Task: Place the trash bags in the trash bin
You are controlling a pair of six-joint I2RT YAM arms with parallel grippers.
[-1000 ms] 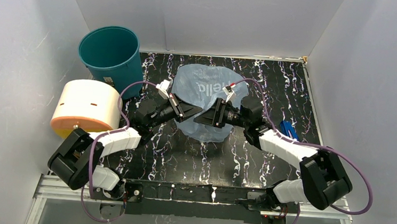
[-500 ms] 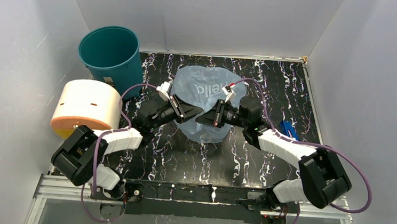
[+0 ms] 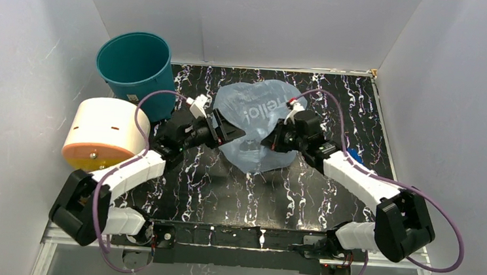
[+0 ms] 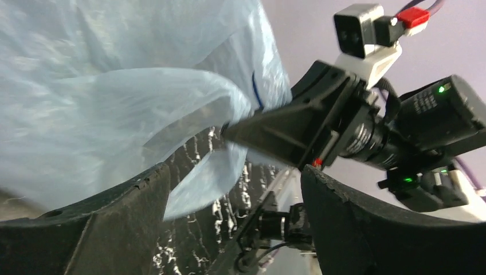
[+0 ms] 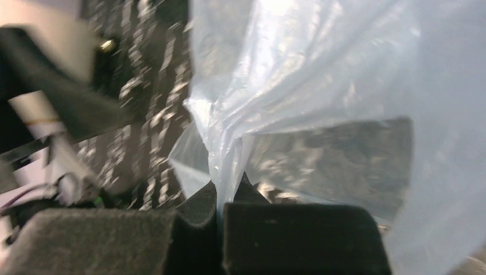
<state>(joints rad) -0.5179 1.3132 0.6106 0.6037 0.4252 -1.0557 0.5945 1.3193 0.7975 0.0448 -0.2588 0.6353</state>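
Clamping the trash bag's edge, the right pincer faces the left pincer, spread apart.

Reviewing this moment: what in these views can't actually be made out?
Top external: small blue object, mostly covered by the right arm; what it is stays unclear.
Top external: trash bag lettering, crumpled, only partly readable.
Right wrist: left side motion-blurred; the bag blocks most of the rest.
Both wrist views: trash bin out of frame.

Cream cylinder close beside open trash bin
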